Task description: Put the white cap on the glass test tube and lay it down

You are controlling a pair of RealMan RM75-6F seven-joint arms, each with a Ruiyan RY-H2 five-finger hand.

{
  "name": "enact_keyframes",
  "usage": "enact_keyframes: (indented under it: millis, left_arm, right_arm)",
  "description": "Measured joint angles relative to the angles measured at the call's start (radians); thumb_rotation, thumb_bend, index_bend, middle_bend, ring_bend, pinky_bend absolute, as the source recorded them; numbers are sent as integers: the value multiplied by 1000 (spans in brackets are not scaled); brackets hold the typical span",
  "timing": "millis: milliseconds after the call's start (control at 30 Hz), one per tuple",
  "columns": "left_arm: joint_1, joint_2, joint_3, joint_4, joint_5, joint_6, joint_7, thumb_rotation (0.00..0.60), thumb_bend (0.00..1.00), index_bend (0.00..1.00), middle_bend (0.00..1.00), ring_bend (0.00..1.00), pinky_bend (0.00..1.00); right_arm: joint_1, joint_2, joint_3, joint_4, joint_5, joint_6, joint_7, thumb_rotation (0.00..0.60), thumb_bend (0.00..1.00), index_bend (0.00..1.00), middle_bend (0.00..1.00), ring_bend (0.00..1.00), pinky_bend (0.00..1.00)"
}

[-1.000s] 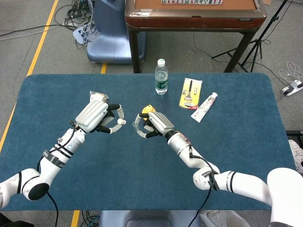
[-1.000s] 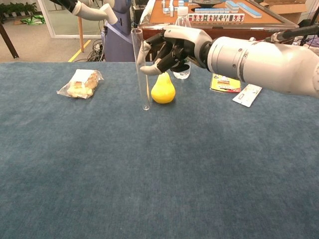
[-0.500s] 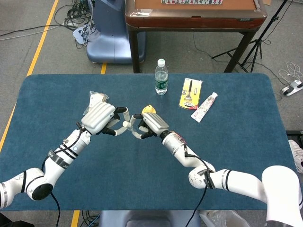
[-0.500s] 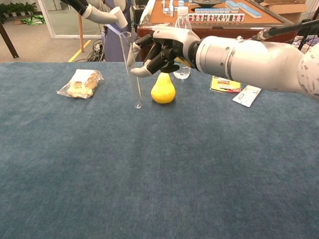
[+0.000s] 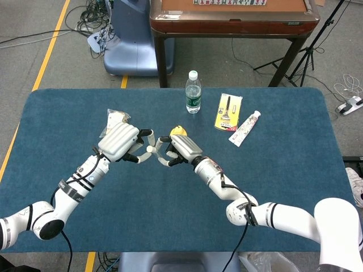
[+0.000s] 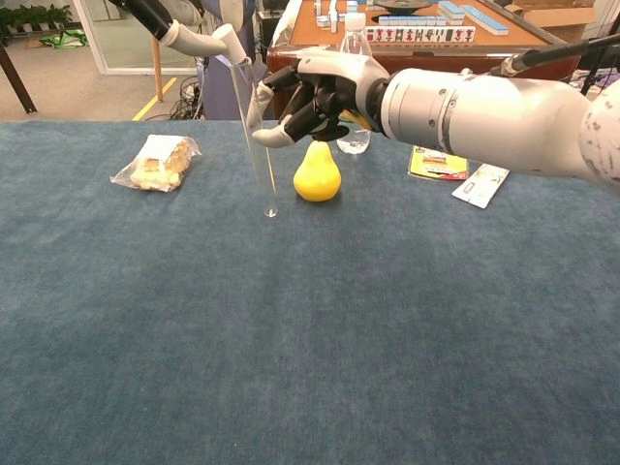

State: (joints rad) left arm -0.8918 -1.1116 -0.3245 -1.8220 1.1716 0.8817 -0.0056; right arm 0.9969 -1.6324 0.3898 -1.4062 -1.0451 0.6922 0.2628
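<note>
Done: my right hand (image 6: 315, 97) grips the tube (image 6: 254, 136); my left hand (image 5: 122, 143) pinches the cap (image 6: 231, 44) at its mouth.
Left: seat cap, lay tube down.

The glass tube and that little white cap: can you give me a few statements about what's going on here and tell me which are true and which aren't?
1. The right hand holds the glass test tube roughly upright above the table. True.
2. The white cap lies on the blue table. False: the left hand holds it up at the tube's open top.
3. The yellow pear stands on the table behind the tube. True.
4. The water bottle has tipped over. False: it stands upright near the table's far edge.
5. The wrapped snack is in the left hand. False: it lies on the table.
</note>
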Motion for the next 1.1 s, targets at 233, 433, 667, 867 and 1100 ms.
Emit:
enact_keyframes:
  millis: [233,433,667,867,1100]
  left_arm:
    - [-7,3,14,-1,-3,-8,25,600,295,551,989,1000,1000]
    - [-17,2,25,1,-15,-18,50,600,294,552,989,1000,1000]
    - [-28,-1,35,5,-34,-32,67,600,294,552,989,1000,1000]
    - [-34,-4,40,10,-40,-40,68,600,294,544,988,1000,1000]
    - [-30,6,40,1,-60,-37,62,600,281,64,962,1000,1000]
  right_arm:
    - [3,2,-1,-3,6,-4,1,600,539,805,1000,1000,1000]
    - [6,3,-1,-7,12,-8,2,600,539,809,1000,1000,1000]
    - [8,3,0,-7,16,-7,4,600,539,817,1000,1000,1000]
    - [8,7,-2,-7,17,-9,3,600,539,823,1000,1000,1000]
    - [11,27,-15,-14,28,-7,-46,600,539,835,1000,1000,1000]
